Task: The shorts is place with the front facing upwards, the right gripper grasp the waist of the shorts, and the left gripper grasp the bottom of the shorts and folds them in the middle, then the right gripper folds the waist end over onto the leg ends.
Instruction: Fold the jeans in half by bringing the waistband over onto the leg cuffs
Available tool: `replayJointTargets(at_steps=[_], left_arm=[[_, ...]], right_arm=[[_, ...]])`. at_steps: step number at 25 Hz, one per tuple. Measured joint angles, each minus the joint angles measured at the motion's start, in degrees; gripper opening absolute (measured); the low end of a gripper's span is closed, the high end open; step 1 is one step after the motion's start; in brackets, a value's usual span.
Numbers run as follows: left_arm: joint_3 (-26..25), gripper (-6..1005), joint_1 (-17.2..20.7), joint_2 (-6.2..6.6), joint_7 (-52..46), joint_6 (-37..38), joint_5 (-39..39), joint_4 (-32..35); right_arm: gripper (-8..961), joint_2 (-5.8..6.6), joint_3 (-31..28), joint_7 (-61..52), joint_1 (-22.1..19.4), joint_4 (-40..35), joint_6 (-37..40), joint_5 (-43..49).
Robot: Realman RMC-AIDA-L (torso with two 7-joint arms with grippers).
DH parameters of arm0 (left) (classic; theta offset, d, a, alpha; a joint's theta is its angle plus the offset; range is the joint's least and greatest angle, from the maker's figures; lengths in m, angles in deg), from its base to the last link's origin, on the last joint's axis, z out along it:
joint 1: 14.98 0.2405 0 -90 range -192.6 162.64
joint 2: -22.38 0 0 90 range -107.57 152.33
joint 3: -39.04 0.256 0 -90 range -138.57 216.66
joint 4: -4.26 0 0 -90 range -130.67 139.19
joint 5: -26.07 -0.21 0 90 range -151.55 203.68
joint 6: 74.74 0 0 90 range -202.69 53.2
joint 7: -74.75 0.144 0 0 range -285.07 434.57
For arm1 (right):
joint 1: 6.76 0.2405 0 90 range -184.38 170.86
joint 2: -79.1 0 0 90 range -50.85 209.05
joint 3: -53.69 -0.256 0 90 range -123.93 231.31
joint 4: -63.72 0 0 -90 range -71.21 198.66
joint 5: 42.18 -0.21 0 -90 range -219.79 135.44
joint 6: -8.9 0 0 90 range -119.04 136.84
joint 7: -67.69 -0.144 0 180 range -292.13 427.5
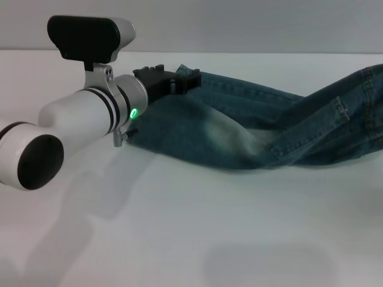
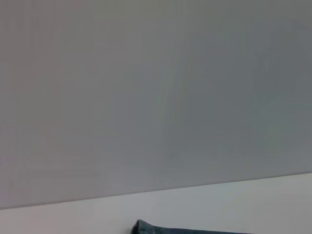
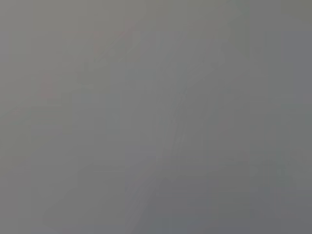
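One pair of blue faded denim shorts (image 1: 251, 128), rumpled, seamed, on smooth white surface (image 1: 239, 227). Left hand (image 1: 179, 81), black, clamped on the leg hem. Right hand unseen.

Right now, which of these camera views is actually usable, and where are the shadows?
Head view: sharp, shorts clear, soft arm shadow on the table. Left wrist view: mostly blank wall, a sliver of denim. Right wrist view: featureless grey, nothing readable.

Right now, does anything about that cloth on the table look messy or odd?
Yes. The blue denim shorts lie bunched and twisted on the white table, not flat. The left claw sits at their hem end; the right claw is out of view.
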Motion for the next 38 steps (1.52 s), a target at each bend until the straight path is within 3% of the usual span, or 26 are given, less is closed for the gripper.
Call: replayJointTargets(at_steps=[6,26,34,38], left_arm=[[2.32,827,-0.6,-0.03,-0.03,1.82,2.44,-1.42],[11.56,827,-1.23,-0.34,-1.44,7.1,9.36,-4.3],[16.1,827,-1.32,-0.43,-5.18,9.88,10.99,-5.72],[16.38,827,-1.09,-0.43,-5.64,9.92,11.06,-5.74]], right_arm=[[3,-0.01,3.9,-4.7,2.76,-4.42,-0.43,0.05],[3,0.4,23.74,-6.85,19.76,-6.11,-7.73,0.05],[2,0.6,32.31,-7.17,23.55,-6.07,-13.75,0.05],[2,0.39,33.56,-6.87,24.36,-6.22,-15.47,0.06]])
